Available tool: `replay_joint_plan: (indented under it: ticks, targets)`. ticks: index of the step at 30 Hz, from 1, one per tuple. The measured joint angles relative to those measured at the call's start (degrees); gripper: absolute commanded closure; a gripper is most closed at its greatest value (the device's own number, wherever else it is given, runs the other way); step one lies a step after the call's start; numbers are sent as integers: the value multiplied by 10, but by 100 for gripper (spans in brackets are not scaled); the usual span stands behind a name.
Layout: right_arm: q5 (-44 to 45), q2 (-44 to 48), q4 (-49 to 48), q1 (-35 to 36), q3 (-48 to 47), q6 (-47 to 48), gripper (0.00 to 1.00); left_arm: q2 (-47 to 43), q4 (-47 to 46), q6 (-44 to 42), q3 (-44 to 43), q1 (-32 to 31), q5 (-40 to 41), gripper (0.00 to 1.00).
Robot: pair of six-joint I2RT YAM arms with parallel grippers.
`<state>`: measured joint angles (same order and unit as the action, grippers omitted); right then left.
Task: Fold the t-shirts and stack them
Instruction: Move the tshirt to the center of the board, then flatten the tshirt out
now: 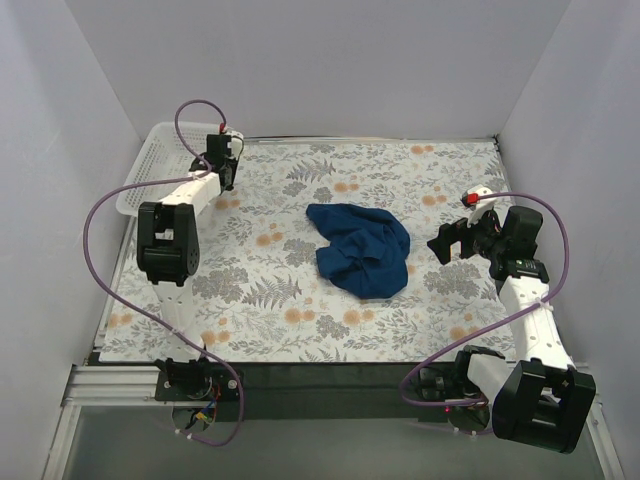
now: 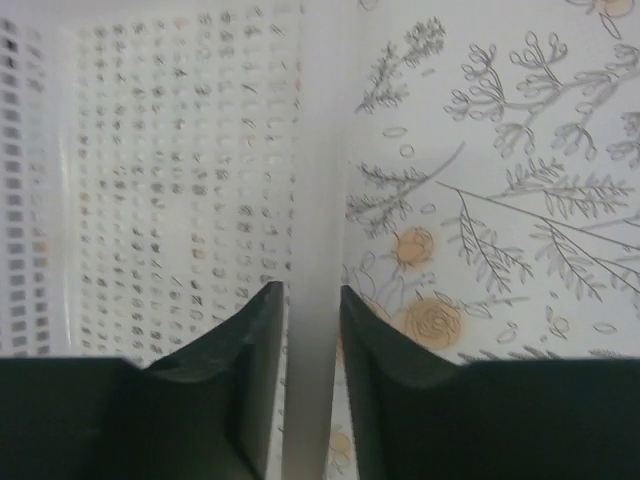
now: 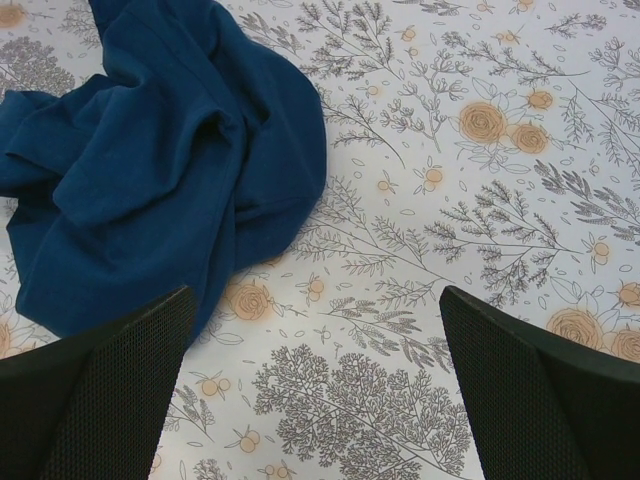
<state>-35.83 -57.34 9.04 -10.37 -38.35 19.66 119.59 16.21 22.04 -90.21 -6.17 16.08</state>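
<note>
One dark navy-blue t-shirt (image 1: 360, 248) lies crumpled in a heap in the middle of the floral tablecloth; its print is hidden. It also shows in the right wrist view (image 3: 150, 170) at the upper left. My right gripper (image 1: 447, 244) is open and empty, just right of the shirt, over bare cloth (image 3: 315, 295). My left gripper (image 1: 224, 160) is at the far left, with its jaws partly open around the right rim of the white mesh basket (image 2: 318, 150).
The white mesh basket (image 1: 150, 172) stands at the far left corner, and its mesh (image 2: 150, 180) looks empty. White walls close in the table on three sides. The floral tablecloth (image 1: 300, 310) ends at a dark front edge near the arm bases.
</note>
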Motion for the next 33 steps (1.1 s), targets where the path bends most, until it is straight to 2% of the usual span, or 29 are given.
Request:
replay_joint_plan:
  ticks: [1, 4, 10, 12, 14, 18, 21, 24, 27, 31, 33]
  targets:
    - [-2, 0, 0, 0, 0, 0, 2, 9, -9, 6, -11, 2, 3, 57]
    - [-5, 0, 0, 0, 0, 0, 2, 20, -14, 21, -24, 6, 13, 39]
    - [-40, -1, 9, 0, 0, 16, 2, -19, -7, 55, -19, -4, 8, 35]
    - [-63, -6, 16, 3, 0, 29, 2, -62, -4, 67, 4, -15, -5, 32]
    - [-81, -18, 20, 11, 0, 38, 2, -146, 1, 98, 49, -31, -43, 30]
    - [-97, -65, 38, 61, 0, 50, 5, -351, -27, 172, 162, -52, -197, 8]
    - [-83, -110, 48, 97, -1, 45, 9, -480, -94, 239, 275, -55, -327, 8]
    - [-68, -144, 50, 119, -4, 39, 12, -526, -152, 292, 365, -80, -404, 8]
    - [-48, -182, 52, 142, -12, 31, 17, -496, -182, 309, 432, -129, -439, 7]
    - [-34, -225, 59, 160, -30, 26, 29, -441, -192, 290, 459, -193, -452, 8]
    - [-28, -237, 63, 165, -36, 26, 43, -419, -219, 251, 458, -232, -455, 8]
